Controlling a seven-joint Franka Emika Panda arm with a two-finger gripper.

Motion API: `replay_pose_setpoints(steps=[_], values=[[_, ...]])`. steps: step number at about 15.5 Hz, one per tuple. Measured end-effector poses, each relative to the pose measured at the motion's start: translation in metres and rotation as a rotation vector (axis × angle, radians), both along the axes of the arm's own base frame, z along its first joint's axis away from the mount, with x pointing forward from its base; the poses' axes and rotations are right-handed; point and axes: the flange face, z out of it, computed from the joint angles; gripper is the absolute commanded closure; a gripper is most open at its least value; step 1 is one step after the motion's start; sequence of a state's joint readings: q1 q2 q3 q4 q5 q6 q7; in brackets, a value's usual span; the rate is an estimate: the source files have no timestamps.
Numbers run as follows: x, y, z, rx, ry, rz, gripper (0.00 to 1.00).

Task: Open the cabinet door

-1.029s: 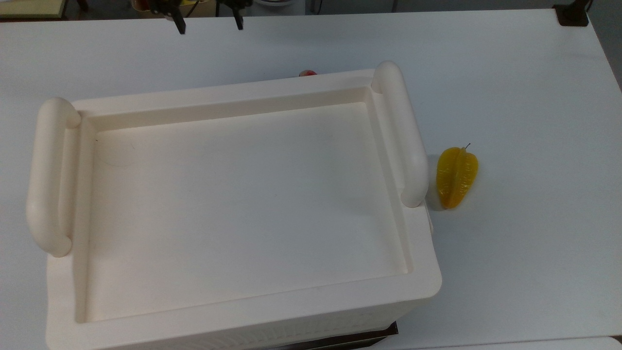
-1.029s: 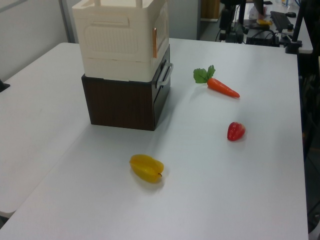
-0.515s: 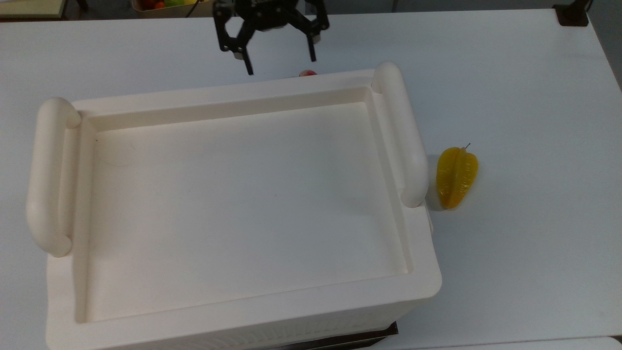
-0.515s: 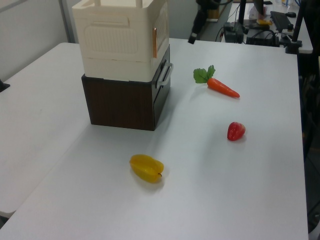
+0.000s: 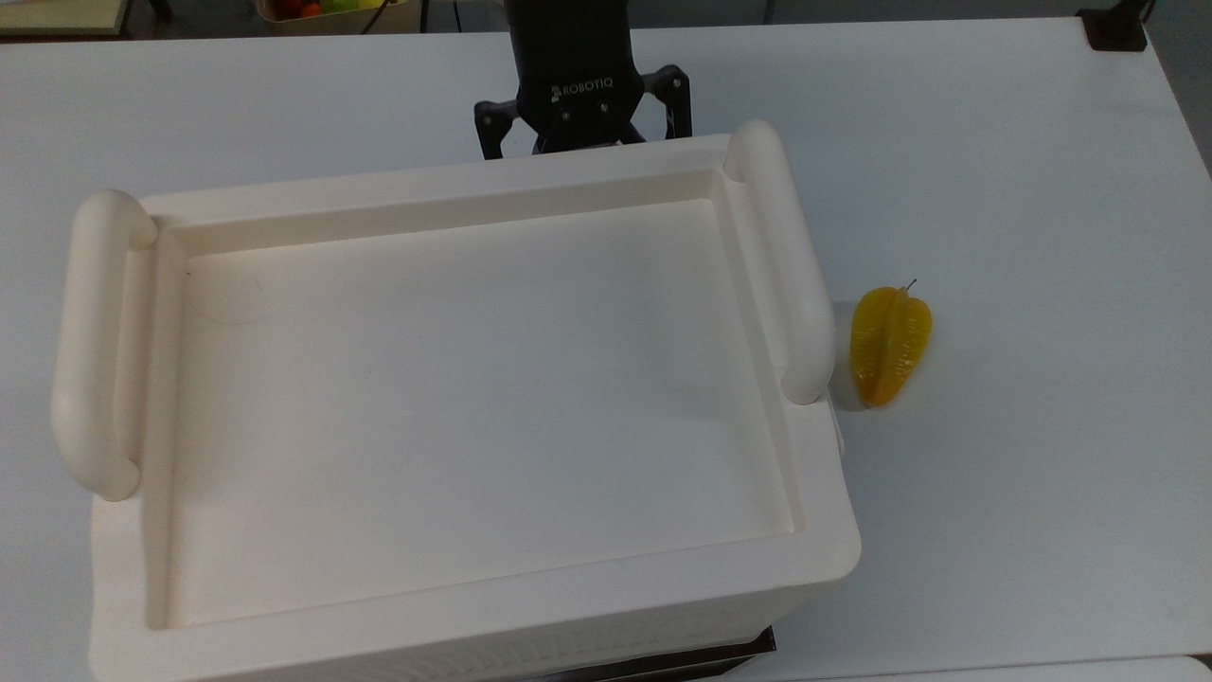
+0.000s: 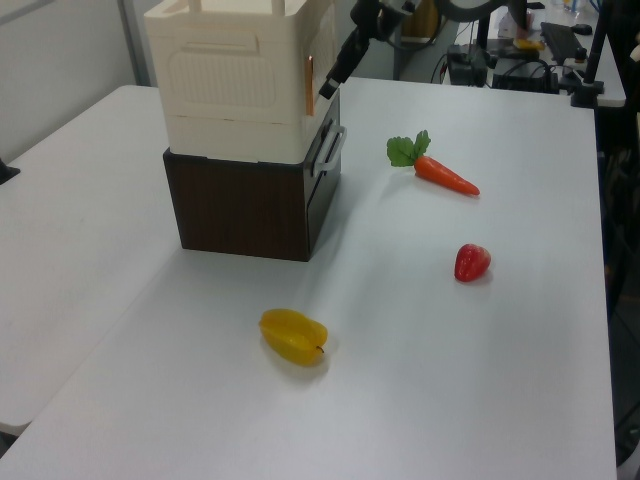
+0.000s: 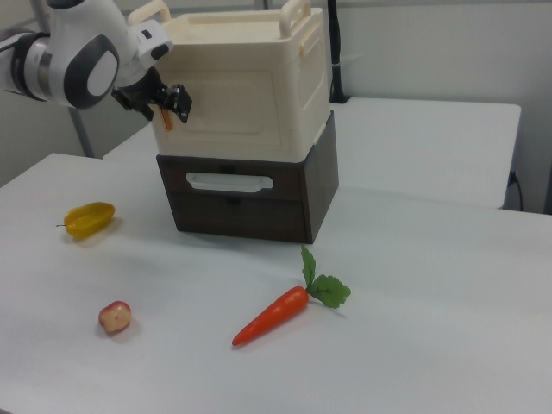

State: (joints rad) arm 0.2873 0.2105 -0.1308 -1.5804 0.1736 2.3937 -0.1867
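The cabinet [image 5: 454, 398] is a large cream box with a recessed top and two rounded bar handles, stacked on a dark brown drawer unit [image 7: 250, 203]. Its door [image 7: 228, 95] is the flat cream front panel in the right view, lying flush with the box. A small orange-brown fitting sits on the right view's left edge of the door. My gripper [image 7: 172, 102] hangs at that edge, beside the fitting, with its fingers apart and nothing between them. In the top view my gripper [image 5: 579, 133] sits just past the cabinet's far rim, which hides the tips. In the left view my gripper [image 6: 335, 78] is beside the brown strip.
On the white table [image 5: 1042, 189] lie a yellow starfruit [image 5: 888, 346], a carrot [image 7: 276, 315] and a small red fruit [image 7: 115, 316] in front of the door side. The drawer unit carries a pale handle [image 7: 228, 182]. A bin of fruit stands past the table's far edge.
My gripper has come from the top view's upper edge down and rightward to the cabinet's door side. Its tips are now hidden by the rim in that view. The cabinet and fruit have not moved.
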Motion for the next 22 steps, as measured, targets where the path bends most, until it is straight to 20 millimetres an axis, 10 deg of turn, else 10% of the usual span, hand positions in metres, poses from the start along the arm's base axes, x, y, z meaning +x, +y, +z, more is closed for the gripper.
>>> replay_pose_setpoints(steps=[13,18,22], values=[[0.006,0.025,0.005,0.003,-0.017,0.029,0.54],[0.007,0.025,0.006,0.004,-0.021,0.027,0.98],[0.007,0.023,0.008,0.0,-0.031,0.025,1.0]])
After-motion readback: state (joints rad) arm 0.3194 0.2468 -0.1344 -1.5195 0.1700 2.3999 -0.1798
